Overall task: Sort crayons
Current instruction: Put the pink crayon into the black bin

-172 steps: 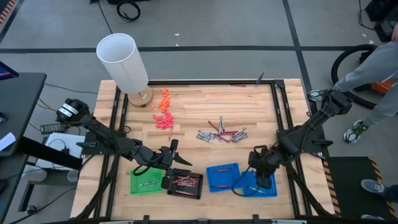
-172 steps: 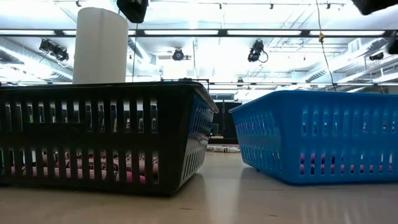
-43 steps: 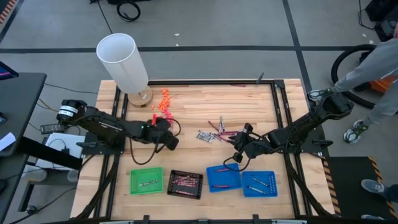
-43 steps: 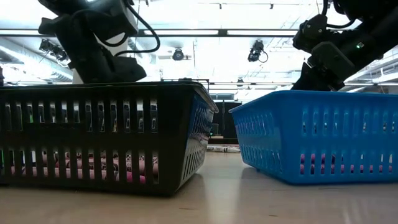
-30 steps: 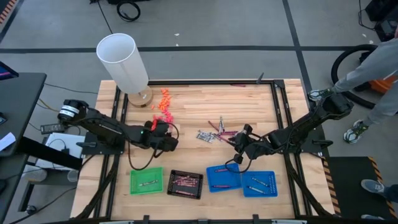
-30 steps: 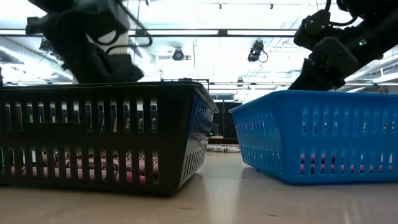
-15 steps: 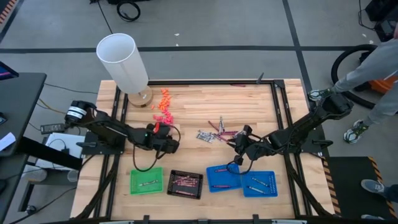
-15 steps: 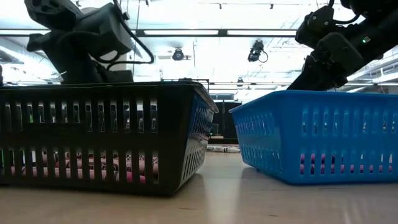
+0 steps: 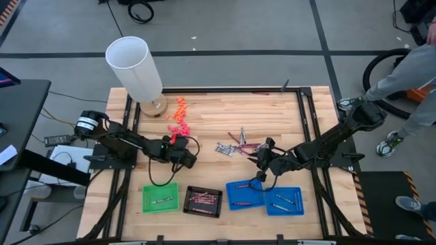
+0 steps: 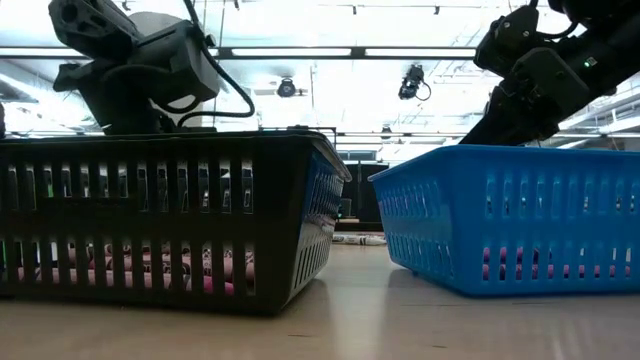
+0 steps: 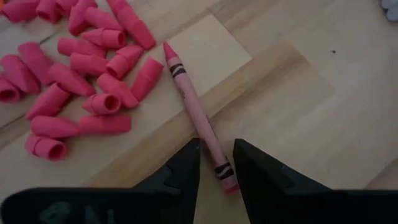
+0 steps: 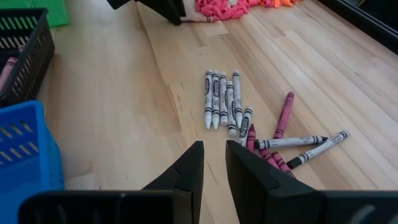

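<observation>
High view: black tray (image 9: 203, 201) holds apparently pink crayons (image 9: 202, 198); left gripper (image 11: 216, 163) narrowly straddles a pink crayon (image 11: 196, 114).

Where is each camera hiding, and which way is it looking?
High view: above the table, looking straight down; both arms show, left gripper and right gripper.
Low view: at table height, facing the black basket and blue basket; arms above.
Left wrist view: on the left arm, looking at a pink crayon between its fingers.
Right wrist view: on the right arm, looking at the grey crayons.
Shared: both wrist views see the pink pieces.
</observation>
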Available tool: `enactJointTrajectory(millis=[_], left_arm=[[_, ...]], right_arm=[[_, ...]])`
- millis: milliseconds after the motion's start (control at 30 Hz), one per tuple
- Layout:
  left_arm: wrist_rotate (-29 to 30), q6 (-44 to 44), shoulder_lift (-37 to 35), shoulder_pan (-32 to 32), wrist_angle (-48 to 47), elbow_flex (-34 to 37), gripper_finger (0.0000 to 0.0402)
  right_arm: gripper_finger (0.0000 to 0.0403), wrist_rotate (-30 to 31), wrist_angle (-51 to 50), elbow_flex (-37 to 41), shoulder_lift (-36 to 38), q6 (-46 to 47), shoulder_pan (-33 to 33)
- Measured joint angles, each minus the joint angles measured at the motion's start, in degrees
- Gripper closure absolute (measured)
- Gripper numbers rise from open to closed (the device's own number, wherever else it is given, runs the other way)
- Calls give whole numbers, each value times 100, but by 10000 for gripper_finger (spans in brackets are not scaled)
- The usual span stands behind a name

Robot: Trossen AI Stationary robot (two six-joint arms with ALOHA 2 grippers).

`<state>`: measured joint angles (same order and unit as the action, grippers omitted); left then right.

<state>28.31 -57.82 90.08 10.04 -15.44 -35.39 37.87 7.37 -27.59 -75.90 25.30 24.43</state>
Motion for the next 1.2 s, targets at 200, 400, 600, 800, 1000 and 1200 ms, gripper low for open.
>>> enactJointTrajectory(millis=[200, 400, 600, 800, 1000, 1200], left_arm=[[-156, 171, 7, -2, 54, -9, 349], [-229, 378, -98, 9, 66, 0, 383], [-675, 1048, -617, 39, 360, 19, 380], [-1225, 2212, -951, 161, 1228, 17, 379], [-2932, 2999, -986, 405, 2969, 13, 379], [-3139, 2537, -981, 857, 3276, 4, 379]], right_arm=[[325, -2, -6, 0, 0, 0, 0], [325, -2, -6, 0, 0, 0, 0], [325, -22, -6, 0, 0, 0, 0], [325, -22, -12, 0, 0, 0, 0], [325, -43, -10, -2, 2, 1, -1], [325, -44, -4, -2, 2, 2, 0]])
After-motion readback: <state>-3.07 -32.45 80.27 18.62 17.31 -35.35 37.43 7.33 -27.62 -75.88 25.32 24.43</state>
